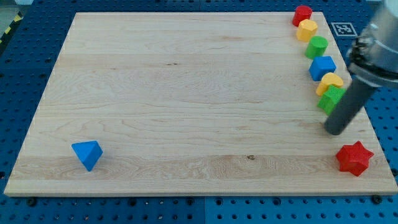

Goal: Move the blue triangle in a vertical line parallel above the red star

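Observation:
The blue triangle (pixel 87 154) lies near the board's bottom left corner. The red star (pixel 354 158) lies near the bottom right corner. My rod comes down from the view's right edge, and my tip (pixel 334 132) rests on the board just above and left of the red star, apart from it. The tip is far to the right of the blue triangle, almost the whole board width away. The rod partly covers a green block (pixel 331 98) beside it.
A column of blocks runs down the board's right edge: a red block (pixel 302 14), a yellow block (pixel 306 29), a green block (pixel 316 46), a blue block (pixel 323 67) and a yellow block (pixel 330 81). The wooden board (pixel 186 93) sits on a blue perforated table.

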